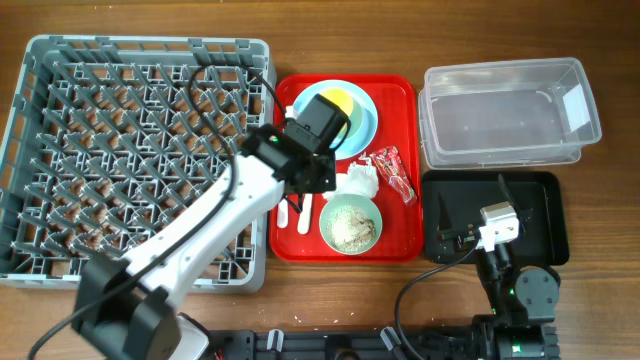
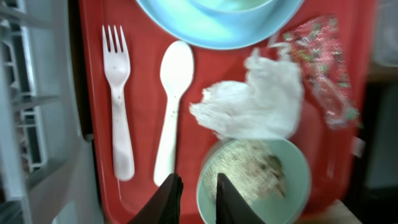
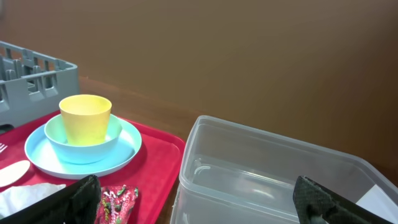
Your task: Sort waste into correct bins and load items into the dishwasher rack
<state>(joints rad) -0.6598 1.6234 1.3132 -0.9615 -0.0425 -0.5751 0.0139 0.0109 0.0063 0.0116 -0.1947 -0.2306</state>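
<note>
Red tray (image 2: pixel 143 25) is lying beneath the left fingers (image 2: pixel 166 202), which are standing a narrow gap apart, pinching nothing. The bowl (image 2: pixel 255 180) of crumbs (image 2: pixel 249 168) is sitting just past their tips, its left rim showing in the gap. The napkin (image 2: pixel 255 99) is touching the bowl's far rim. The spoon (image 2: pixel 171 106) and fork (image 2: pixel 118 106) are lying ahead-left, the plate (image 2: pixel 217 25) farthest ahead, and the wrapper (image 2: pixel 323 68) ahead-right. The right fingers (image 3: pixel 81 199) are spreading wide, empty, with the tub (image 3: pixel 261 168) just ahead and the cup (image 3: pixel 85 118) ahead-left.
</note>
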